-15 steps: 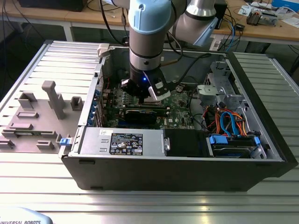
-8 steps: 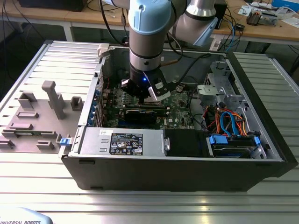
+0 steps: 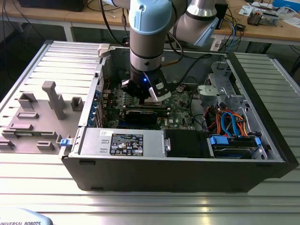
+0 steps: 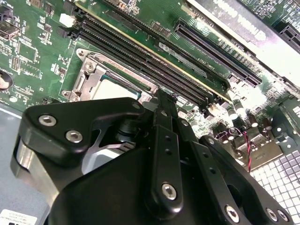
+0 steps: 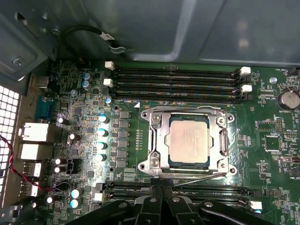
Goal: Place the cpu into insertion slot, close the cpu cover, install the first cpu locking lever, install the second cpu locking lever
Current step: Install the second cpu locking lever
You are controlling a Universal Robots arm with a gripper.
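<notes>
One cpu (image 5: 189, 139) seated in the insertion slot (image 5: 157, 140), cpu cover (image 5: 224, 140) down over it, gripper (image 5: 161, 190) just beside, fingers clenched, holding nothing

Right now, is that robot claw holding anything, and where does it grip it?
Cannot be told: the gripper hovers beside the cpu cover, its tips hidden.

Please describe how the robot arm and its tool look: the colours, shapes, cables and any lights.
In the exterior view, the arm has silver-grey tubular segments and rounded pale-blue joint caps. Its wrist section is black, carries a small blue light and a white part, and black cables run beside it. In the second wrist view, the tool is matte black, built of flat linkage bars joined by silver screws.
</notes>
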